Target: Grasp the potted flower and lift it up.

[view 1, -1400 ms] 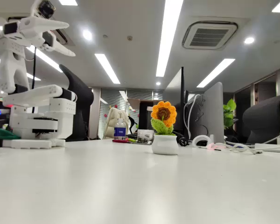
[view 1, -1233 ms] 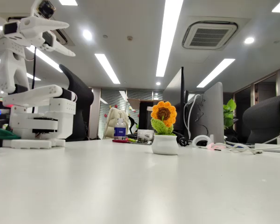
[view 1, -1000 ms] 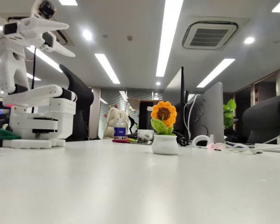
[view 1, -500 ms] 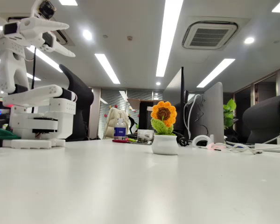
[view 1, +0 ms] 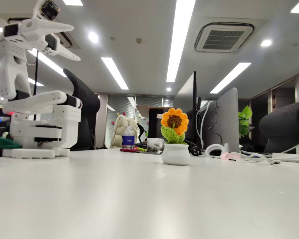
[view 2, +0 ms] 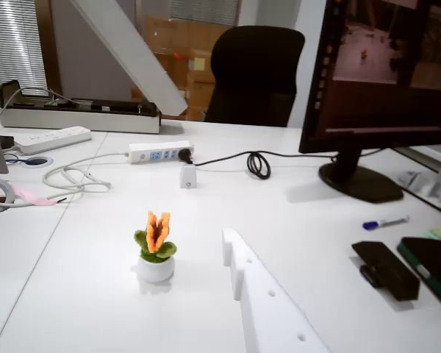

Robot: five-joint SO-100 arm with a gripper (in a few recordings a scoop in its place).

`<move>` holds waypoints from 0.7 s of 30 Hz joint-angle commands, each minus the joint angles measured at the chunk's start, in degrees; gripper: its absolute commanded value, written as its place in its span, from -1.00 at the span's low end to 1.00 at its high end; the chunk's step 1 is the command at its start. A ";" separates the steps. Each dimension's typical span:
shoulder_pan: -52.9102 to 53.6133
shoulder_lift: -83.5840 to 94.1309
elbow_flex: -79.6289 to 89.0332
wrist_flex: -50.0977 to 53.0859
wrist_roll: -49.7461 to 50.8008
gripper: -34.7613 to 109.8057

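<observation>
The gripper (view 1: 72,41) is sitting high at the left of the fixed view, atop the folded white arm (view 1: 37,107), with its two fingers spread apart and nothing between them; it is keeping the same pose as in the earlier frames. In the wrist view one white finger (view 2: 268,305) is reaching up from the lower edge, and the other is crossing the top as a pale diagonal. The potted flower (view 1: 175,136) is standing upright on the white table (view 1: 139,199), well apart from the gripper, unmoved since before. In the wrist view it (view 2: 156,248) is resting left of the lower finger, near a power strip (view 2: 160,152) and a monitor (view 2: 386,73).
</observation>
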 commanded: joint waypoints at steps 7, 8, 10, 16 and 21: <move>0.79 0.70 0.44 0.62 0.00 0.41; 0.44 0.70 0.35 0.53 -0.26 0.41; -0.35 0.70 0.35 0.09 -0.44 0.41; -0.88 0.70 0.35 -0.09 -1.49 0.41; -0.88 0.70 1.14 0.00 -5.62 0.41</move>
